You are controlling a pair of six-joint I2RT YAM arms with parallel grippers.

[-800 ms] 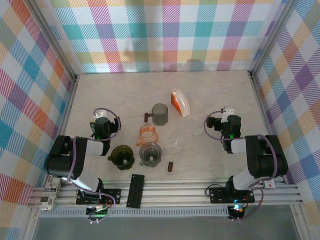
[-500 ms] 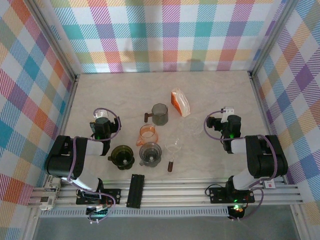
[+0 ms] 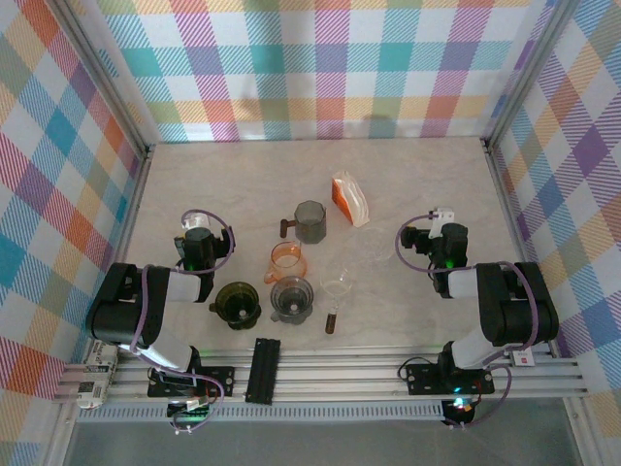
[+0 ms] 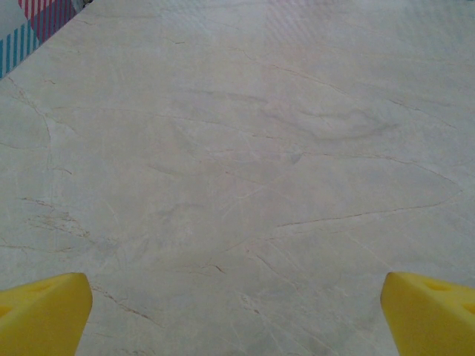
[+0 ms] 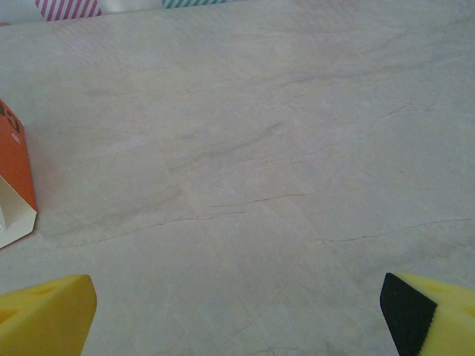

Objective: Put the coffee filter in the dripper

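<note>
My left gripper (image 4: 237, 317): jaws wide apart over the bare marble table (image 4: 237, 148).
My right gripper (image 5: 237, 315): jaws wide apart, same table.
Coffee filter pack (image 5: 13, 185): orange and white, lying on the table, left of my right gripper.
Drippers: orange dripper (image 3: 287, 259) and grey dripper (image 3: 310, 223) between my arms.

Drippers: five counted. These are the far grey dripper (image 3: 310, 221), orange dripper (image 3: 287, 260), green dripper (image 3: 237, 303), near grey dripper (image 3: 291, 299) and clear dripper (image 3: 336, 285). A faint clear shape (image 3: 374, 248) to the right may be a sixth; cannot tell.
Filter pack (image 3: 350, 198): one, far right of the group.
Arms: two, left arm (image 3: 146, 311) and right arm (image 3: 505, 311).
Black bar (image 3: 265, 369): one, near edge.
</note>
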